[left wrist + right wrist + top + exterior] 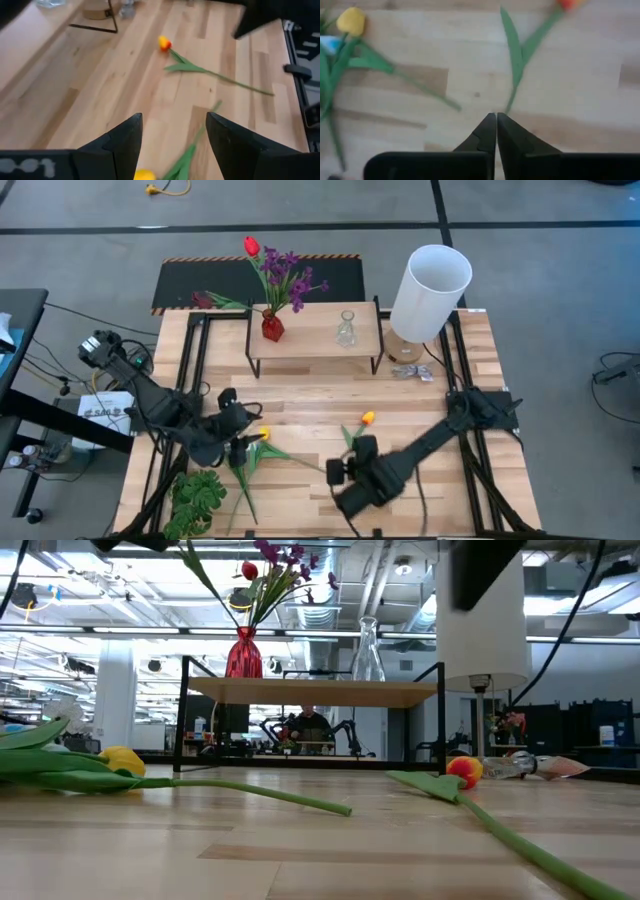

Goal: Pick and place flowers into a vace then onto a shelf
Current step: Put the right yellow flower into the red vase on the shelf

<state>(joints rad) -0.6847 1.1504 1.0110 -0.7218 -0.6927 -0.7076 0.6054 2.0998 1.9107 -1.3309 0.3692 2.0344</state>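
1. The left end effector [172, 142] is hovering over the desk [300, 405] with its fingers half open, the yellow tulip [264, 434] lying just below its tips
2. The right end effector [496, 131] is hanging low with its fingers pressed together, holding nothing, the orange tulip [367, 418] lying just ahead with its stem end near the tips
3. Well beyond both, the shelf [315, 330] is carrying a red vase [272, 327] of flowers [283, 272] and a clear vase [346, 330]
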